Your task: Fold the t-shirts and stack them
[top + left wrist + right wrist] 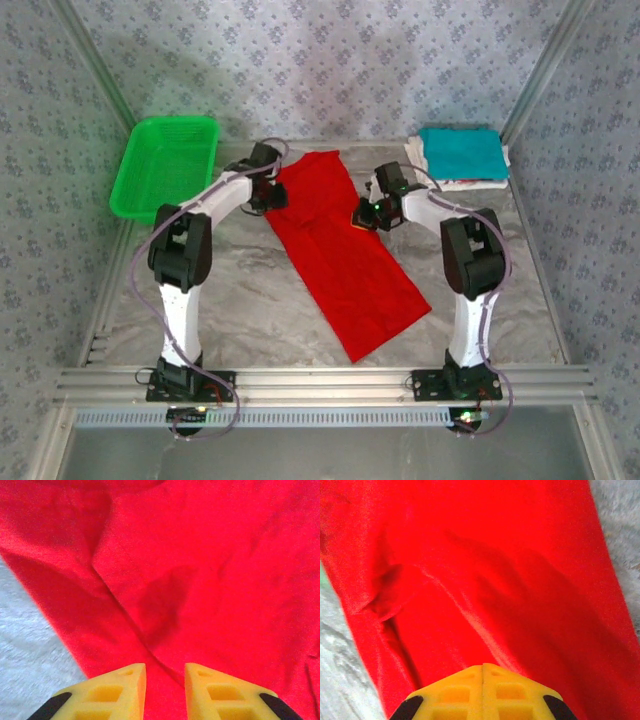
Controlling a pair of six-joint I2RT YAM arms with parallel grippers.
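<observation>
Patterned blue-grey cloth walls close in a marbled grey worktop [480,300], with both arms reaching away from its near edge at the bottom of the overhead frame. A green mesh basket [165,165] sits at the upper left.

At the upper right, a teal t-shirt [460,152] lies folded on top of a whitish t-shirt [470,184], whose edges peek out beneath it.

The red t-shirt [345,260] lies across the middle of the frame as a long, narrowed strip. It runs on a slant from the upper centre down toward the lower right.

The left tool [272,195] is over the strip's upper left edge. In its wrist view the yellow fingers [125,685] stand slightly parted. A fold line in the red cloth runs down toward the gap, and bare worktop shows at the lower left.

The right tool [365,215] is at the strip's upper right edge, across from the left one. Its fingers [455,692] are pressed tight together over rumpled red cloth. Whether a pinch of fabric is caught between them I cannot make out.
</observation>
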